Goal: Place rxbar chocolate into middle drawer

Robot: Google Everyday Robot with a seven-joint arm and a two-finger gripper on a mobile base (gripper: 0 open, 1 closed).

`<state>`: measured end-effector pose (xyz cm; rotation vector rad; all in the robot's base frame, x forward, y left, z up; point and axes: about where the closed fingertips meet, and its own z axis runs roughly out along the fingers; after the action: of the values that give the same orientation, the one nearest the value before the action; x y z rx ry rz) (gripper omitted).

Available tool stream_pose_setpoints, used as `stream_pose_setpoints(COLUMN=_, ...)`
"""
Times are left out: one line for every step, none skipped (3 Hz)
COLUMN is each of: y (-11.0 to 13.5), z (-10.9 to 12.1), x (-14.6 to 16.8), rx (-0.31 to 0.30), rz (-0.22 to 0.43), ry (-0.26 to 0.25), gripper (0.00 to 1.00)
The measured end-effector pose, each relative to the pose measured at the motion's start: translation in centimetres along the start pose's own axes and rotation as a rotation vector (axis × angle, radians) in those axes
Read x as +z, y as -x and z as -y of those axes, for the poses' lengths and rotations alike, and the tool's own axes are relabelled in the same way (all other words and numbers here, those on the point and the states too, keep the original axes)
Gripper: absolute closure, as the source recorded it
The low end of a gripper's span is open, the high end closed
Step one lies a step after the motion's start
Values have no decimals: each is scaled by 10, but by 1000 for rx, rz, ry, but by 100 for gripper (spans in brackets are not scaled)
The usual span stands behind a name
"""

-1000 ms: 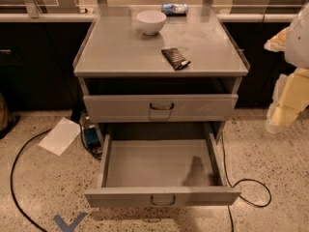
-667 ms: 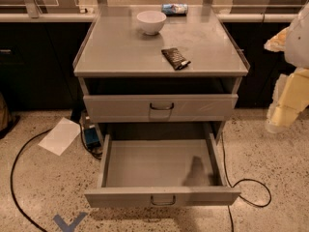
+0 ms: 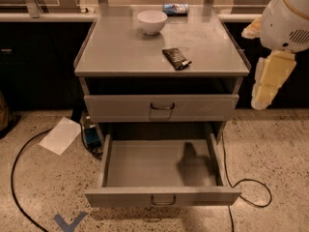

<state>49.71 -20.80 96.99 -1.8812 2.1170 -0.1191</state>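
- Camera view looks down on a grey cabinet; the rxbar chocolate [image 3: 176, 58] lies flat on the desk [image 3: 120, 52], towards its front and a little right of centre, apart from everything else.
- The pincer [image 3: 270, 81] hangs off the desk's right edge, beside the cabinet and higher than the desk top. It carries nothing that I can see, and it is fully open.
- From the pincer, the bar lies to the left and slightly further back, down on the desk surface.
- The bar's long axis runs on a slant from back-left to front-right, with the pale marks at the near, right-hand end, so that end sits closest to the pincer.
- The middle drawer [image 3: 161, 197] is already pulled well out below, its floor bare, directly under the bar's front edge of the desk.
- I'd judge the pickup is not yet begun: the arm must swing left over the desk, come down and turn across the bar's narrow width.
- A white bowl [image 3: 152, 21] and a blue-and-white packet [image 3: 175, 8] sit further back, well apart from the bar.
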Motion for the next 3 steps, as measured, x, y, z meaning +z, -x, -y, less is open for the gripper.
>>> stream_pose_setpoints(y=11, z=51, x=17, rx=3, rz=-37, ry=-40, gripper=0)
stream_pose_setpoints(y=18, z=96, x=37, rx=96, rz=-99, ry=-90, gripper=0)
stream_pose_setpoints(y=26, z=134, x=59, rx=242, rz=-142, ry=-145, gripper=0)
